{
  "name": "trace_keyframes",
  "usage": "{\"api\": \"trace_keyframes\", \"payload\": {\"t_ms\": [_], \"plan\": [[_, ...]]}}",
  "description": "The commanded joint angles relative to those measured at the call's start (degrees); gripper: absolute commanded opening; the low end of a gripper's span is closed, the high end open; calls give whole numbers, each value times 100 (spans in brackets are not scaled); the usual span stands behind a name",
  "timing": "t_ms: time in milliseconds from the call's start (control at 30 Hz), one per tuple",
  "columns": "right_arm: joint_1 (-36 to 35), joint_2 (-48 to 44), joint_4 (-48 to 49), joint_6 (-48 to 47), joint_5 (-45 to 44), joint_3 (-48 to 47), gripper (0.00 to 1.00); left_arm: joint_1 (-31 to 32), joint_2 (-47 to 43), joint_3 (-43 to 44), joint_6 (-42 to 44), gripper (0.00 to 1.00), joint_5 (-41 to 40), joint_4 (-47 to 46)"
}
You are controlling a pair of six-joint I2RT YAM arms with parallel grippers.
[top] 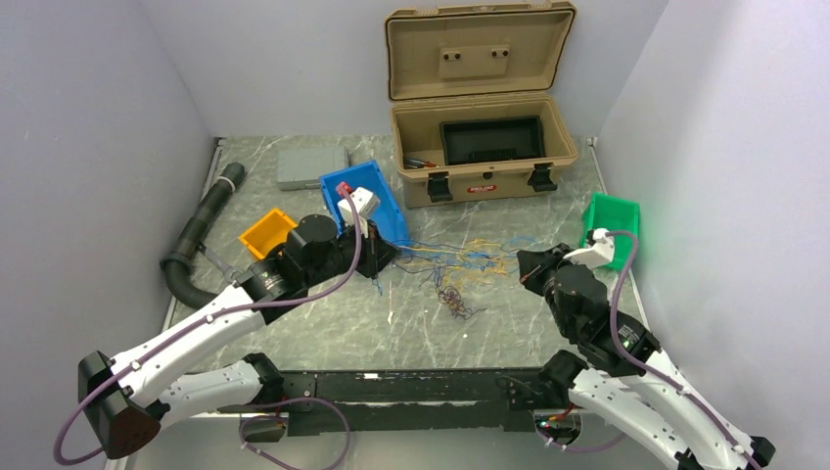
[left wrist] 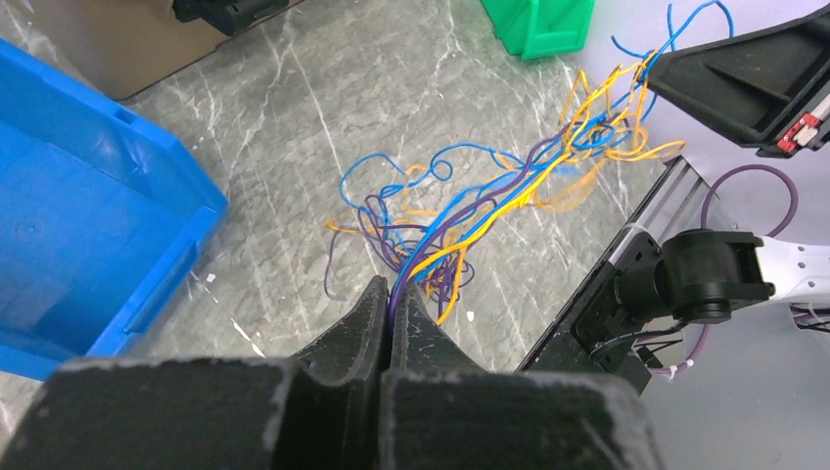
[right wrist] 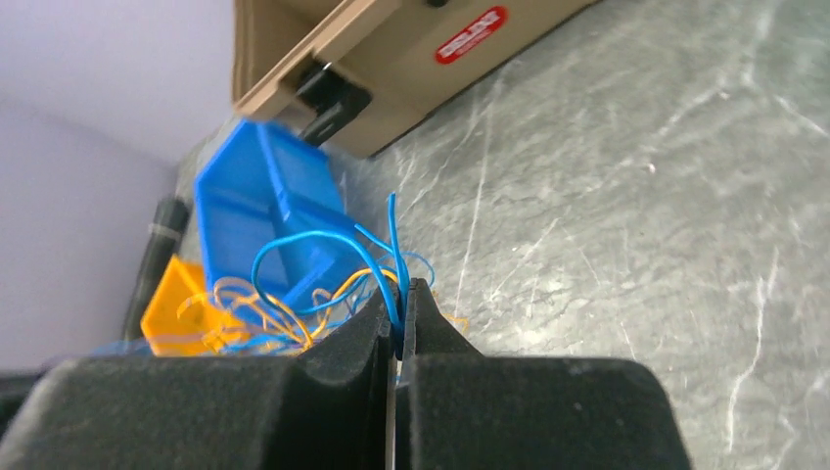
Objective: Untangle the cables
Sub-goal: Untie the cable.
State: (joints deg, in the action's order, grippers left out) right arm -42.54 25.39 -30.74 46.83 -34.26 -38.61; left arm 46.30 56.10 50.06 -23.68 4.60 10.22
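Far left: left gripper (top: 389, 258) closed tight, pinching a small sheaf of purple, blue and yellow strands right at the fingertips, blue bin (top: 377, 196) close beside. Rightward from those tips: the cables (top: 460, 257) strung out as a loose, sagging fan, long axis running straight from one gripper to the other, thinning into blue and orange loops midway and ending at the opposite tips. Below the middle of that span, toward the arm bases: a small purple-and-blue knot (top: 455, 297), resting on the tabletop (top: 323, 323) or hanging just over it, hard to say which. Far right: right gripper (top: 526, 262) likewise closed, clamped on a blue strand or two, more blue and orange loops bunched just beyond the tips. By the look of it, a pull-apart step in hand: both ends held, tangle in between, neither arm clearly nearer to the knot. Probably called for next: drawing the tips apart along that same line, gently, given such thin wire and the risk of slipping.
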Motion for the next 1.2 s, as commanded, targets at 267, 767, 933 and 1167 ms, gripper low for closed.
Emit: {"api": "trace_keyframes", "payload": {"t_ms": [267,767,933,1167], "plan": [[185,308,-1016,-275,-1662,-550,0,-208,-233,30,163,8,-881,383],[185,260,201,-1771,1225,-224,81,-201,-155,-149,271,73,555,2],[185,505,191,-1659,1586,-121,82,-129,66,-183,228,77,824,143],[185,846,351,-1173,2069,296,83,100,488,-198,23,75,793,178]]}}
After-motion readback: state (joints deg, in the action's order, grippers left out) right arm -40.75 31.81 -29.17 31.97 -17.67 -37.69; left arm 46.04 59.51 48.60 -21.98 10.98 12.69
